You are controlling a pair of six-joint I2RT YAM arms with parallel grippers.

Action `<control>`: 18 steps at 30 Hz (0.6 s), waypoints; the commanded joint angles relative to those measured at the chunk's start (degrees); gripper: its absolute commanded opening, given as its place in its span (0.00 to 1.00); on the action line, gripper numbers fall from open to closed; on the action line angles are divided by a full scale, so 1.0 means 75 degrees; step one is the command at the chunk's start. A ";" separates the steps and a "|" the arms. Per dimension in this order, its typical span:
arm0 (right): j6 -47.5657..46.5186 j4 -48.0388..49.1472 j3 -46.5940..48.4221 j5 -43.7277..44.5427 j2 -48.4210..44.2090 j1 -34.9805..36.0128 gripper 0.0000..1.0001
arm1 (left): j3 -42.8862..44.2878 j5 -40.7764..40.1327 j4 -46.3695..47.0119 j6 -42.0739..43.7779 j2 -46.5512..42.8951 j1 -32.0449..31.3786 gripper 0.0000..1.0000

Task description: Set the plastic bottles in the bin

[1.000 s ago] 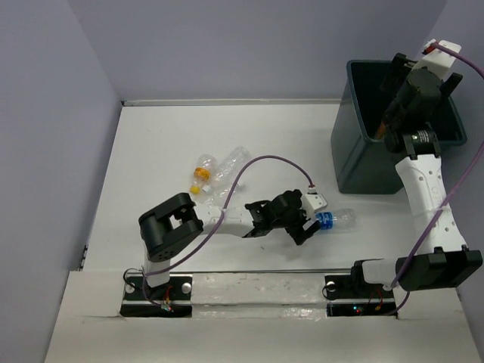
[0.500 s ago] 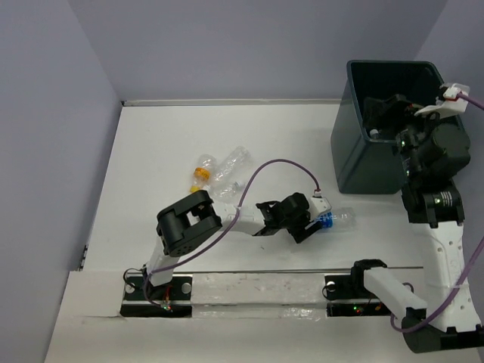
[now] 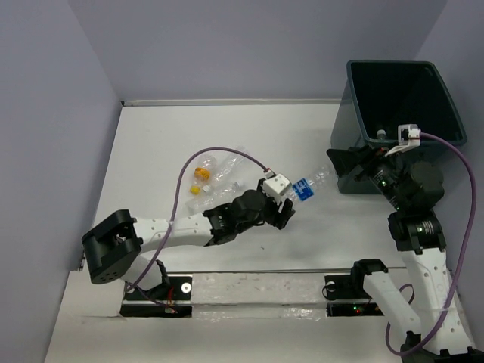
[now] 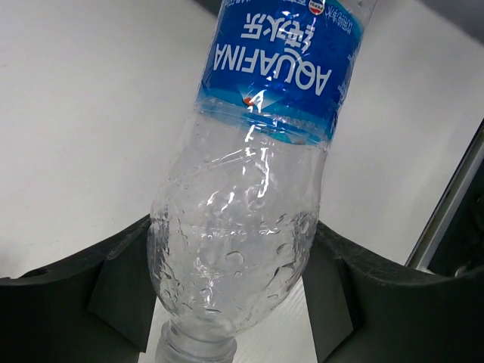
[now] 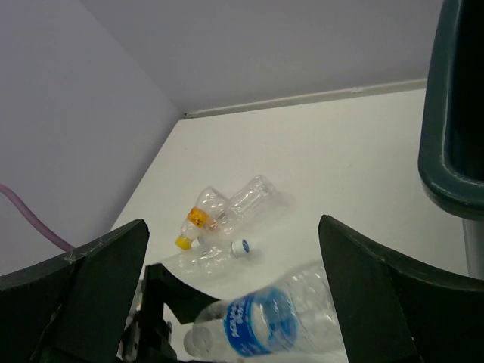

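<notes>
- Gripping a clear, blue-labelled Aquafina bottle point(image 4: 257, 189) by its shoulder near the neck: left fingers point(image 4: 76, 287), closed on it; its base points toward the bin point(image 3: 348, 128).
- Right fingers point(image 5: 91, 287): spread wide, holding nothing, just beside the bin's near-left wall.
- Bin: dark teal-grey, far right of desk point(image 3: 159, 136).
- Other bottles point(image 3: 219, 170): clear, some orange-capped, clustered on desk left of centre.

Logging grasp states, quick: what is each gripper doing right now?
Left gripper: shut on the clear plastic bottle with the blue label.
Right gripper: open, holding nothing.
</notes>
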 commanded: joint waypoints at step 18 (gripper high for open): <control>0.0751 0.0216 -0.0512 -0.1669 0.0763 0.0438 1.00 | -0.0769 -0.0417 0.2078 -0.1067 -0.1869 0.0131 0.62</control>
